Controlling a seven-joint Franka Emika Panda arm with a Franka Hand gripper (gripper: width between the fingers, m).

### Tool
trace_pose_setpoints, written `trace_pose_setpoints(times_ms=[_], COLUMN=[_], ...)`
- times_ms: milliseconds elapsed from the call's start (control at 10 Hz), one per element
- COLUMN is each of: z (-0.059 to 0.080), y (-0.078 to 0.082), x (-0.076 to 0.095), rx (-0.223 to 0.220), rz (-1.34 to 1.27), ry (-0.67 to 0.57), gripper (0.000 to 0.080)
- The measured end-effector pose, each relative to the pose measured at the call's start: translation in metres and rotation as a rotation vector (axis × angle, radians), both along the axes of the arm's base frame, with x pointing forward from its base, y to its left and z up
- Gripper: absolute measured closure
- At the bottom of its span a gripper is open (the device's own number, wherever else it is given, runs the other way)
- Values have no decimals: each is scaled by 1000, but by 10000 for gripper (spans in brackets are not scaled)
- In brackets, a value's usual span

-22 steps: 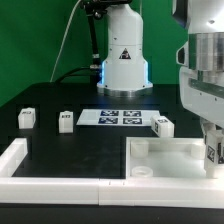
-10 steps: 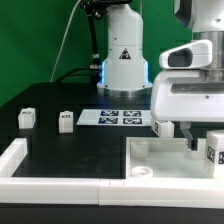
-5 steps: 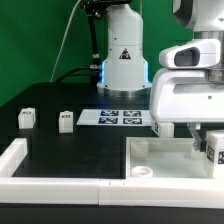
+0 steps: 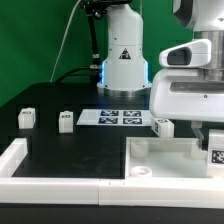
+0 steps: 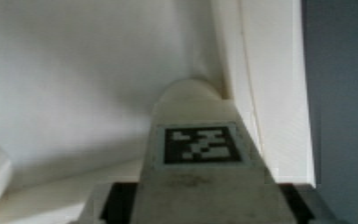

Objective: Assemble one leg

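Note:
My gripper (image 4: 211,142) is at the exterior view's right, shut on a leg (image 4: 215,153), a small white block with a black-and-white tag. It holds the leg over the right corner of the large white tray-like part (image 4: 160,153). In the wrist view the leg (image 5: 202,140) stands between my dark fingers (image 5: 119,205), its tip close to the tray's raised rim (image 5: 265,60). Three more legs lie on the black table: two at the left (image 4: 26,118) (image 4: 66,122) and one near the tray (image 4: 162,126).
The marker board (image 4: 122,117) lies flat in the middle of the table before the robot base (image 4: 123,60). A white L-shaped rail (image 4: 20,160) runs along the front left edge. A round boss (image 4: 141,171) sits inside the tray.
The hand has turned in place, with the leg still in it. The leg by the tray still shows.

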State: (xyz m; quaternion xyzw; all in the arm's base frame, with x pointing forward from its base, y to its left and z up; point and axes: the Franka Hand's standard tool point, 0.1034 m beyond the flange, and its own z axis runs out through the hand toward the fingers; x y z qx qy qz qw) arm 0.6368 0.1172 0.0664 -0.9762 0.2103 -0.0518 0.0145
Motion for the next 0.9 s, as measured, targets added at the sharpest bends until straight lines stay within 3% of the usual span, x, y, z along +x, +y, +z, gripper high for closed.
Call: trace_pose_setpoints(times_ms=[400,700,800,900], z=[0,1,1,1], y=[-23,-32,-31,-31], x=[-4,-6,-6,-6], rx=[-31,-43,-42,-42], rz=[-362,-441,-440,-441], ry=[8,11,11,11], gripper=[495,489,273,273])
